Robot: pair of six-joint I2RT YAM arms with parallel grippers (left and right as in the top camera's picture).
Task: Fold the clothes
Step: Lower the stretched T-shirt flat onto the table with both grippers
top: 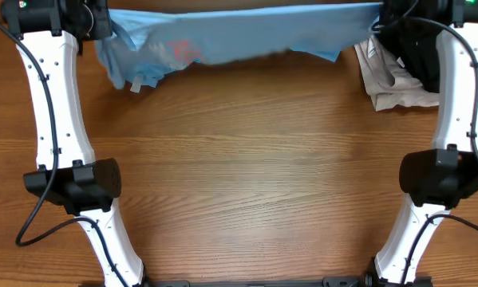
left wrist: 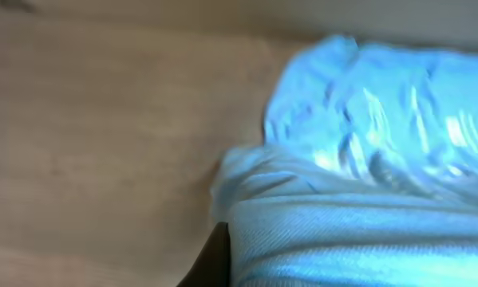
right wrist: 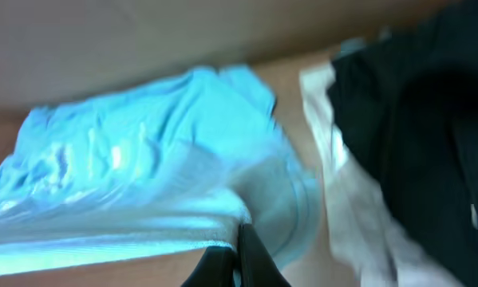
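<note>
Shirt point(top: 246, 36), sky-blue, runs as a wide band along the 12 o'clock edge of the table point(top: 246, 175), drawn out between our two grippers. Our left gripper point(top: 100, 25) sits at about 11 o'clock and our right gripper point(top: 380, 17) at about 1 o'clock. Each is pressed together on one end of the shirt, pinching the cloth. The upper hem between them is nearly straight. The lower edge is uneven and droops lowest toward 11 o'clock, where the fabric bunches. Red-pink lettering point(top: 183, 52) shows on that bunched part, and a small white tag point(top: 136, 84) dangles at its lowest point. Whether the lower edge touches the wood we cannot tell from above.

At 2 o'clock a beige garment point(top: 386, 84) lies crumpled, just beside the right end of the shirt. A black garment point(top: 418, 56) lies partly on it, toward the 3 o'clock side. Our left arm point(top: 55, 119) reaches up the 9 o'clock side and our right arm point(top: 462, 119) up the 3 o'clock side, where it crosses over the black garment.

Both wrist views are blurred. In the left one we see a dark finger point(left wrist: 209, 261) at 6 o'clock with blue cloth wrapped against it and rumpled folds spreading toward 2 o'clock. In the right one a dark finger point(right wrist: 250, 253) at 6 o'clock has the blue hem tucked against it, with the beige and black garments at 3 o'clock.
</note>
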